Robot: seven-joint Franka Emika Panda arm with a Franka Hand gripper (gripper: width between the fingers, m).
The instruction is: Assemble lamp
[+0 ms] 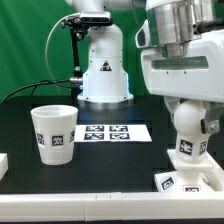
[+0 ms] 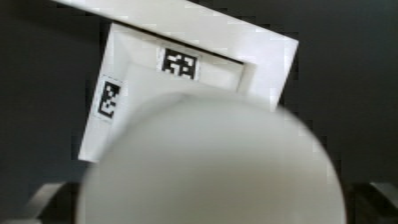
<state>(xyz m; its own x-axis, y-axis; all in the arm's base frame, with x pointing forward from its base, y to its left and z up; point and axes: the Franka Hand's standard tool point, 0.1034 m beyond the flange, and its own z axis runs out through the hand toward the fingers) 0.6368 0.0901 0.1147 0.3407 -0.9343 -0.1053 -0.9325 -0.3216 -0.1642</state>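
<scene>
The white bulb (image 1: 188, 128) stands upright, round head up, with its tagged stem down on the blocky white base (image 1: 186, 183) at the exterior view's front right. My gripper (image 1: 188, 108) comes down from above and is shut on the bulb's head. In the wrist view the bulb's head (image 2: 205, 160) fills the space between the dark fingers (image 2: 43, 205), and the tagged base (image 2: 187, 70) lies beneath it. The cup-shaped shade (image 1: 55, 133) stands mouth up at the exterior view's left, apart from the gripper. Whether the stem is seated in the base is hidden.
The marker board (image 1: 105, 132) lies flat mid-table between the shade and the base. The white robot pedestal (image 1: 104, 65) stands at the back. A small white block (image 1: 3, 163) shows at the exterior view's left edge. A green backdrop lies behind.
</scene>
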